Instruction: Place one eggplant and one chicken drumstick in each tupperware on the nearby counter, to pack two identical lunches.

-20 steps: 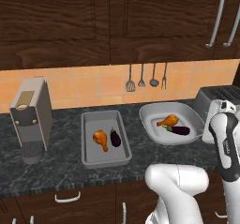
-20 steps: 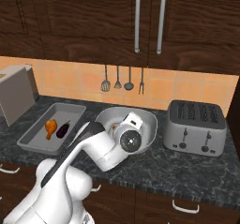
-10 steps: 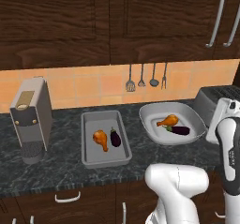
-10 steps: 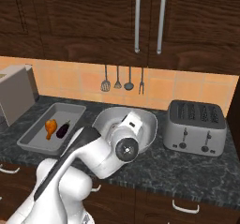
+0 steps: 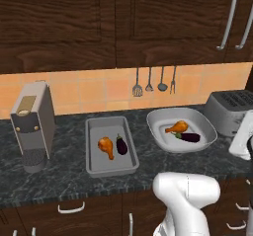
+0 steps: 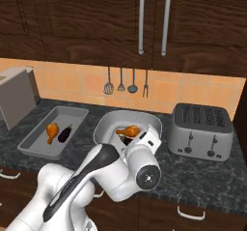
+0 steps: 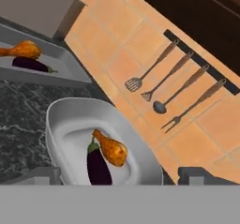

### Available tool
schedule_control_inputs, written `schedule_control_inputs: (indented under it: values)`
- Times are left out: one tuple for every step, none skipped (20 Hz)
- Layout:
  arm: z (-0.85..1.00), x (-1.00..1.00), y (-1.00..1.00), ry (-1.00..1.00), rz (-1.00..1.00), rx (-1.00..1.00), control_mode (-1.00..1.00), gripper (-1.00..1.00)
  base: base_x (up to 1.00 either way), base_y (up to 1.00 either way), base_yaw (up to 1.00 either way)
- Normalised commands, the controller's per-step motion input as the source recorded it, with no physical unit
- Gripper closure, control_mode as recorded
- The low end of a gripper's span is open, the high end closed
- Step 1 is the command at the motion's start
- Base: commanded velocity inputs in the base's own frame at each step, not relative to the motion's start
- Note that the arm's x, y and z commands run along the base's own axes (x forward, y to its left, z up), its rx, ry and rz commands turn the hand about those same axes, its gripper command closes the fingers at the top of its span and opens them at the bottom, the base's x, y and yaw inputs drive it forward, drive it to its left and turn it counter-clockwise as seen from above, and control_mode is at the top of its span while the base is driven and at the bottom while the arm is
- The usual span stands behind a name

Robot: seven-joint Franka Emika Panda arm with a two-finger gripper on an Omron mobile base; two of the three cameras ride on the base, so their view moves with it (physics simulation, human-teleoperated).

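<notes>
On the counter (image 5: pixel 64 176) we see a drumstick (image 5: pixel 105 146) beside an eggplant (image 5: pixel 121 144) in the tray (image 5: pixel 94 131). Our hand view shows another pair in the dish (image 7: pixel 61 120). Our jaws are spread wide, holding nothing.

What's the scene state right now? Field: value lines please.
tray: grey, on the counter, holds one drumstick and one eggplant side by side
dish: white, right of the tray, holds one drumstick and one eggplant
gripper: open, holding nothing, above the dish's near rim
toaster: right of the dish
packing: both containers filled
</notes>
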Motion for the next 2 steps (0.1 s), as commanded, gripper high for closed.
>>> schedule_control_inputs:
  values:
    - [0.00,-0.19,-0.31,-0.03,0.00,0.10,-1.00,-1.00,0.00,0.00,0.00]
    - [0.00,-0.19,-0.31,-0.03,0.00,0.09,-1.00,-1.00,0.00,0.00,0.00]
